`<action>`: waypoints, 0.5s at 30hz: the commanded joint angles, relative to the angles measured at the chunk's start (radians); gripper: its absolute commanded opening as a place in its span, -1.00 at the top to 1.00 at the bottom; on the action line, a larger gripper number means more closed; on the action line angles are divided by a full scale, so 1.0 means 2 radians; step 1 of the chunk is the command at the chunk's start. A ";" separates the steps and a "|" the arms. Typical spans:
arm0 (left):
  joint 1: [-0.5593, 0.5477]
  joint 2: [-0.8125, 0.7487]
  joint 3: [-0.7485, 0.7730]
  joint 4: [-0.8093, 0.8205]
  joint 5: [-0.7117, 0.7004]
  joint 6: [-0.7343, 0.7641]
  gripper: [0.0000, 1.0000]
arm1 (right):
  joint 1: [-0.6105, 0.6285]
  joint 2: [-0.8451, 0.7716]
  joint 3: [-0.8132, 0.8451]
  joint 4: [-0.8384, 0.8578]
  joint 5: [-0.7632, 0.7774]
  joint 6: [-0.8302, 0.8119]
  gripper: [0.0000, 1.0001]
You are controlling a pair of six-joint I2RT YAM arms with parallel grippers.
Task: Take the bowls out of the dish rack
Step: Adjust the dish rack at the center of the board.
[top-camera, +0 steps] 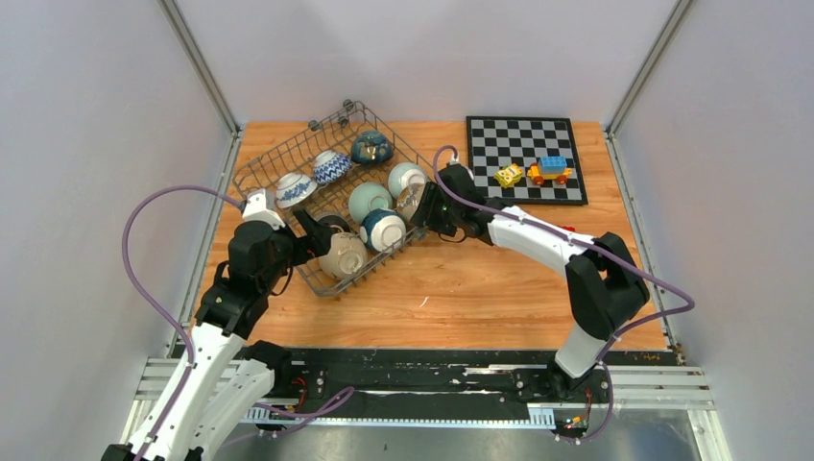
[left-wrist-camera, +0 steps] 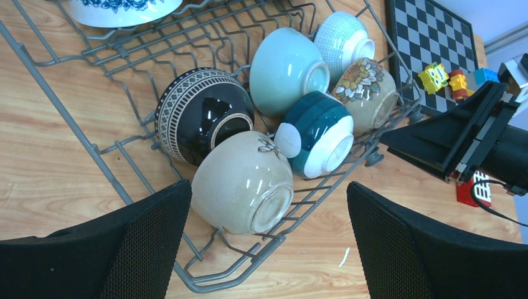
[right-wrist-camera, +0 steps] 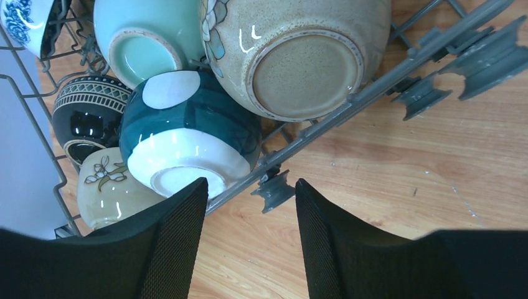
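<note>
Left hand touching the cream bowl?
Cannot tell. Left wrist view: the open left hand straddles the cream bowl; one finger shows clear gap, the other's edge meets the bowl's outline.

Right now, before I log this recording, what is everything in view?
dish rack: one, grey wire, far left of the table
bowls: nine countable; blue-and-white, teal, pale green, beige, cream, black; all in the rack
chessboard: one, black-and-white, far right
toy blocks: three, yellow and blue-orange on the chessboard, red on the table
table: one, orange-brown wood
left gripper: black, open, over the cream bowl at the rack's near end
right gripper: black, half open and closing, at the rack's right edge
</note>
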 commanded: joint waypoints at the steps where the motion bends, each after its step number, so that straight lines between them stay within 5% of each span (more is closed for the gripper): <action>1: -0.002 -0.001 0.003 -0.002 -0.013 0.004 -0.92 | 0.011 0.024 0.029 -0.043 0.015 0.002 -0.11; 15: -0.002 -0.001 0.000 -0.004 -0.010 0.000 -0.92 | 0.012 0.054 0.031 -0.068 0.046 -0.011 0.07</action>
